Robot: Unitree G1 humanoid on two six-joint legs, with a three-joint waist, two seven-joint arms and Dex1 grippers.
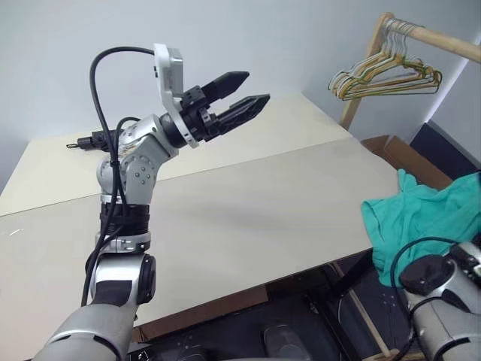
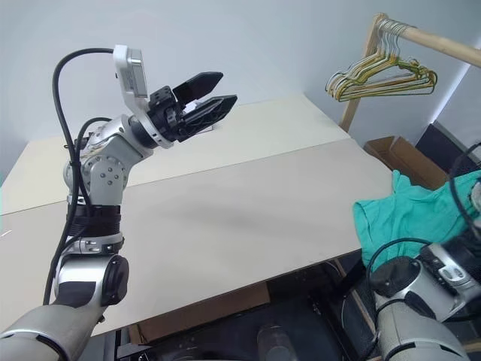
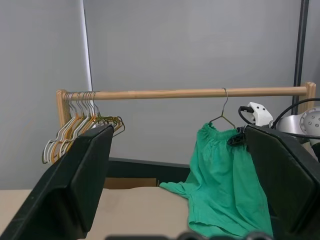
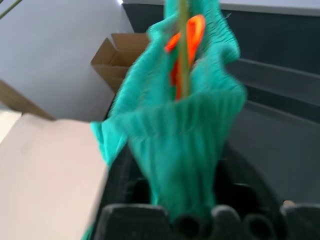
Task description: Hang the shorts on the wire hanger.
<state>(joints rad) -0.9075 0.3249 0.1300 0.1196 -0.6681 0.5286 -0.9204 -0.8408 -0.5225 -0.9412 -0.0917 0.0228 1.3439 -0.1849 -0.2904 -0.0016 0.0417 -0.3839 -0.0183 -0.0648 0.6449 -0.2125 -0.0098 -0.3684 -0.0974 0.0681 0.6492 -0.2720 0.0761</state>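
The teal-green shorts hang by their gathered waistband from the wire hanger, whose hook sits over a wooden rail. My right gripper is at the waistband. In the right wrist view the waistband, the orange tag and the thin hanger wire are close in front of it. From the head the shorts show past the table's right edge, above my right arm. My left gripper is raised above the table, open and empty, pointing right.
A wide beige table lies in front of me. A bunch of pale wire hangers hangs at the far end of the rail. An open cardboard box stands on the floor beyond the table's right corner.
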